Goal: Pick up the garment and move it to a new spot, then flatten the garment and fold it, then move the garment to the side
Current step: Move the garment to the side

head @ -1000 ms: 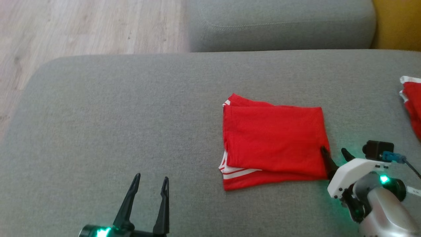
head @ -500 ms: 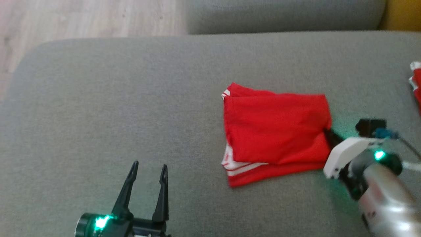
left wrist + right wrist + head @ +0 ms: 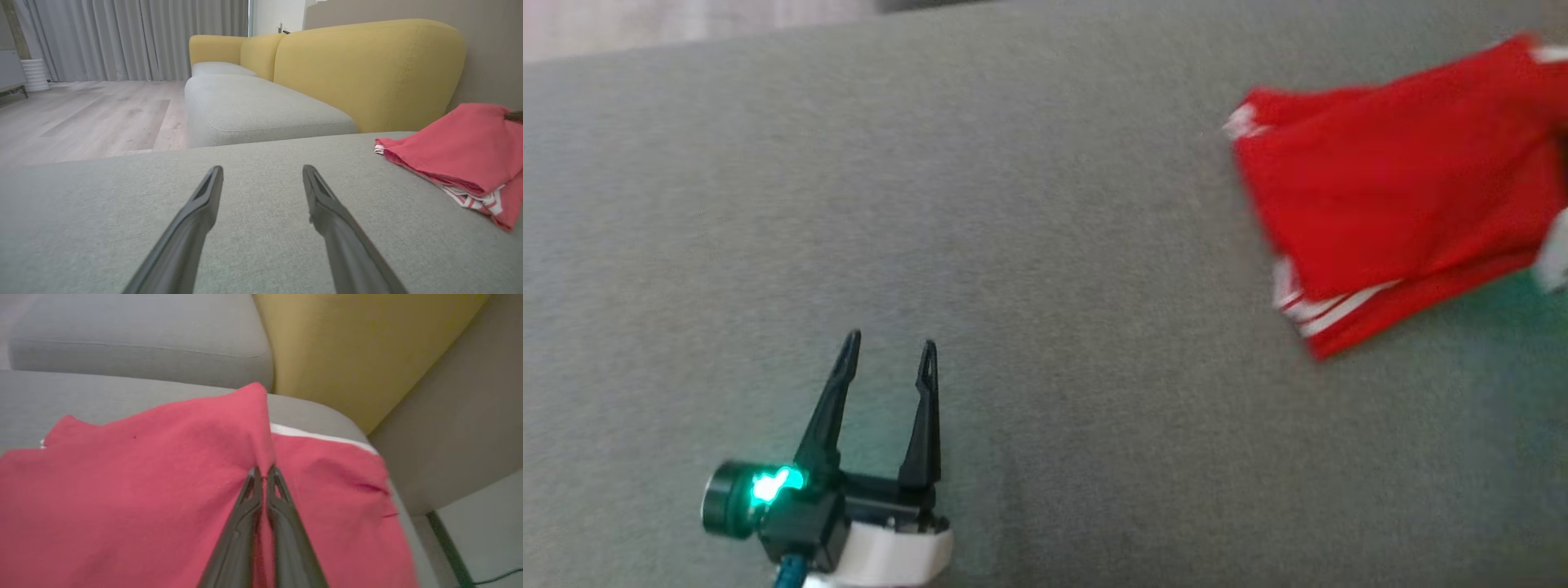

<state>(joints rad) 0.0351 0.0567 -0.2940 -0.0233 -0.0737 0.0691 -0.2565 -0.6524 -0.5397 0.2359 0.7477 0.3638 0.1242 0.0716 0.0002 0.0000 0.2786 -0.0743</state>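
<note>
Your right gripper [image 3: 264, 473] clamped tight on red garment [image 3: 135, 486] edge; left gripper [image 3: 888, 349] fingers spread wide above grey cushion [image 3: 1045, 327].

Grey sofa seat [image 3: 1013, 245]; folded red garment [image 3: 1396, 196] resting on it, toward right.

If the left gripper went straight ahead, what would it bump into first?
Probably nothing: the left gripper points across bare grey cushion. The red garment lies off to its right, out of line.
</note>
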